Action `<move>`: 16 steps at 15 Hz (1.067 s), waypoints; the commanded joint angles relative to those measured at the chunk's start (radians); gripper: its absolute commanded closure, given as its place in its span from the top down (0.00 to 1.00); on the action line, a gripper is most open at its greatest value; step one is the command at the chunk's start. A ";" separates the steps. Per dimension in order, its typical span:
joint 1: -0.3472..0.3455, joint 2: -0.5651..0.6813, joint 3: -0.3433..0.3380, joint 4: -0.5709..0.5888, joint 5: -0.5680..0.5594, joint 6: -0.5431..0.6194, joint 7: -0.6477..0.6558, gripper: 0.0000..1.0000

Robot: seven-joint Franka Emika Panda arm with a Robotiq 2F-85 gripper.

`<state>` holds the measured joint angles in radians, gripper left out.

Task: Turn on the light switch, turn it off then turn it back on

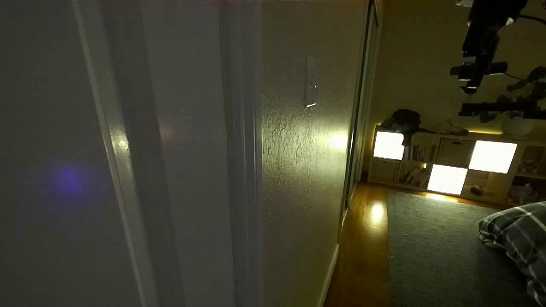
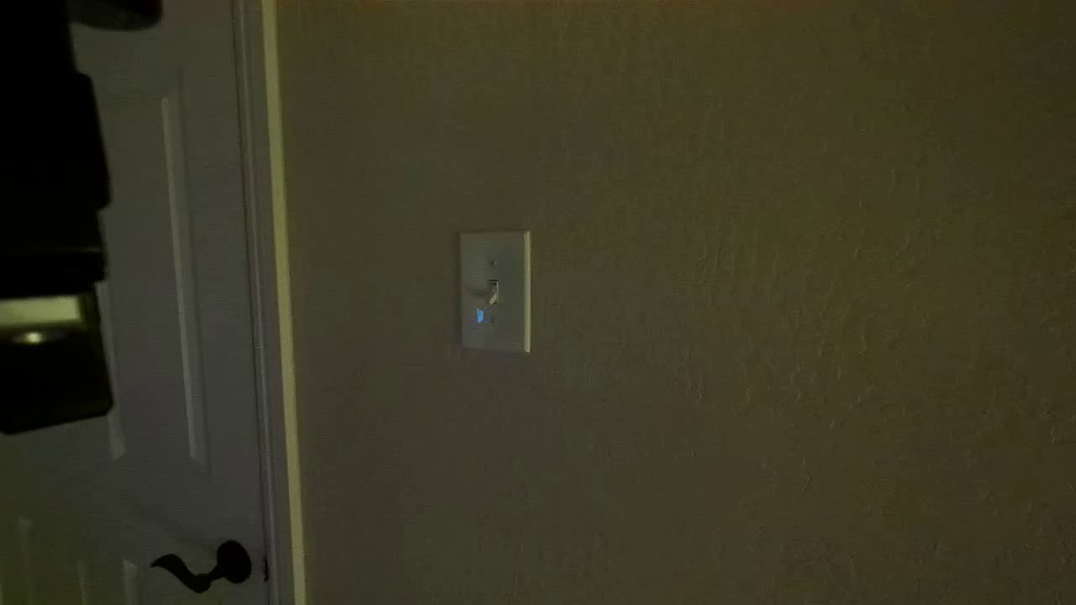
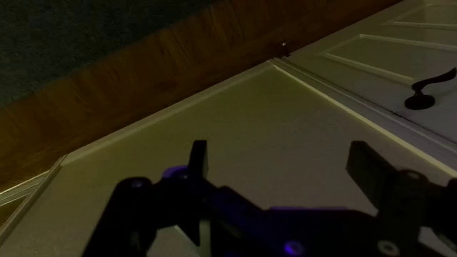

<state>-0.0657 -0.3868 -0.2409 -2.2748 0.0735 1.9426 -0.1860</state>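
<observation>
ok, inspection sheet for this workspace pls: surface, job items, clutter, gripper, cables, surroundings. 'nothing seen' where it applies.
Surface: textured wall, dimly lit.
Job items: light switch mounted on the wall, nothing touching it; on or off too dim to tell.
Clutter: dark heap on top of the shelf unit; plaid fabric at the frame edge.
Gripper: open, nothing between the jaws.
Cables: thin dark strand, upper right of an exterior view, probably a cable.
Surroundings: door with lever handle; rug; wood floor; three glowing cubbies.
</observation>
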 commanded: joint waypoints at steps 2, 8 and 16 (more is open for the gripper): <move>-0.021 0.003 0.018 0.003 0.008 -0.004 -0.007 1.00; -0.006 0.022 0.033 0.009 0.015 0.015 -0.012 1.00; 0.039 0.213 0.099 0.099 0.094 0.261 -0.042 1.00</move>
<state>-0.0415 -0.2644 -0.1516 -2.2370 0.1203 2.1164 -0.1916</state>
